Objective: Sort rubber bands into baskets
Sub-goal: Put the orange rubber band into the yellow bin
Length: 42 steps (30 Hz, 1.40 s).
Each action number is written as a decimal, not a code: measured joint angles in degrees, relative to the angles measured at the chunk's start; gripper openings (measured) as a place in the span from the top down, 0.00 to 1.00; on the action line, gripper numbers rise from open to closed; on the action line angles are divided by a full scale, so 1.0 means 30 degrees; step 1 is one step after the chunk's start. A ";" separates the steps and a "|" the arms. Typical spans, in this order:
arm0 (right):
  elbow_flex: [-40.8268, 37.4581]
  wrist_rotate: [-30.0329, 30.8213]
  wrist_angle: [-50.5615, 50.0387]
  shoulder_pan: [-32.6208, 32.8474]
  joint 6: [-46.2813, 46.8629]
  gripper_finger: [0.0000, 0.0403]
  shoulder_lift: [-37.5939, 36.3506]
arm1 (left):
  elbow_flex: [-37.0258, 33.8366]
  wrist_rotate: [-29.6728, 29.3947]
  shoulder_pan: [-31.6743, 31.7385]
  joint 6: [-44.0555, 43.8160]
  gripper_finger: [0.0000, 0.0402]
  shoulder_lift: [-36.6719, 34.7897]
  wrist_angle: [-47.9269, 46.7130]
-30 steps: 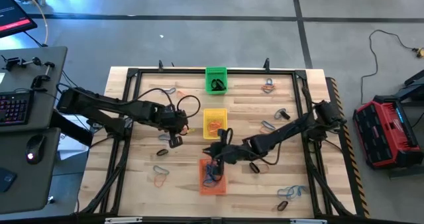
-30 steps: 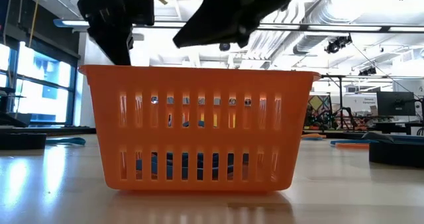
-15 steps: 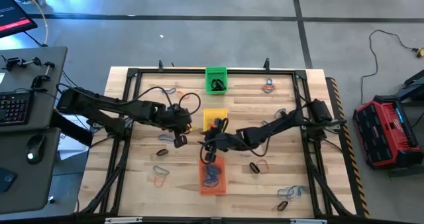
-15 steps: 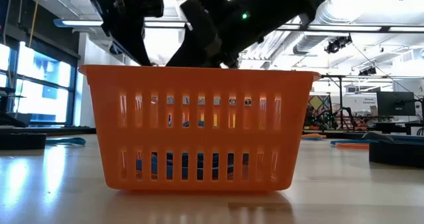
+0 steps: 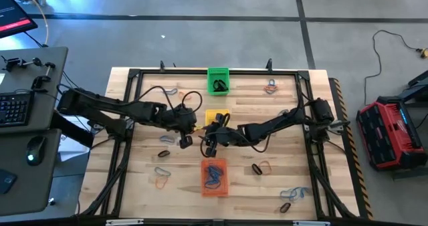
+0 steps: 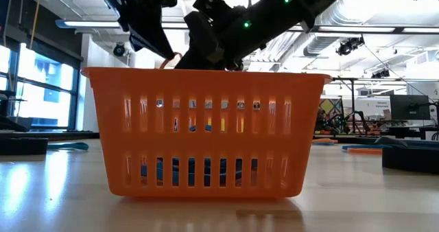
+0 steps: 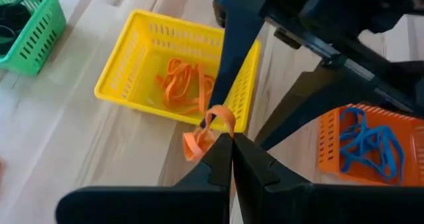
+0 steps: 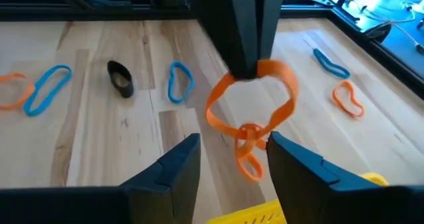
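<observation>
My left gripper (image 7: 231,144) is shut on an orange rubber band (image 7: 202,134) just left of the yellow basket (image 5: 216,119) in the high view. My right gripper (image 8: 232,144) stands open close by. Its two fingers flank the lower loop of the hanging rubber band (image 8: 255,108) without touching it. The yellow basket (image 7: 142,58) holds orange bands. The orange basket (image 5: 214,178) nearer the front holds blue bands. The green basket (image 5: 218,80) at the far edge holds black ones. My left gripper pinches the orange band's top (image 8: 262,70) between its two fingertips (image 7: 218,154), coming slanting down from the table's left. The band hangs below them, twisted into loops, clear of the table.
Loose bands lie on the wooden table: blue ones (image 8: 179,81) and a black one (image 8: 119,78) beyond my right gripper, others at front left (image 5: 160,176) and front right (image 5: 291,196). A black frame (image 5: 134,75) runs round the table.
My right gripper has left its place over the orange basket and gone toward the far left, up to my left gripper and the band. My left gripper has tipped up a little with the band, which now shows above the orange basket's rim in the low view.
</observation>
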 joint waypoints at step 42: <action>0.0000 0.2015 0.0900 0.0466 -0.1046 0.99 -0.0007 | 0.0008 -0.2077 -0.0386 0.0425 1.00 -0.2068 -0.0576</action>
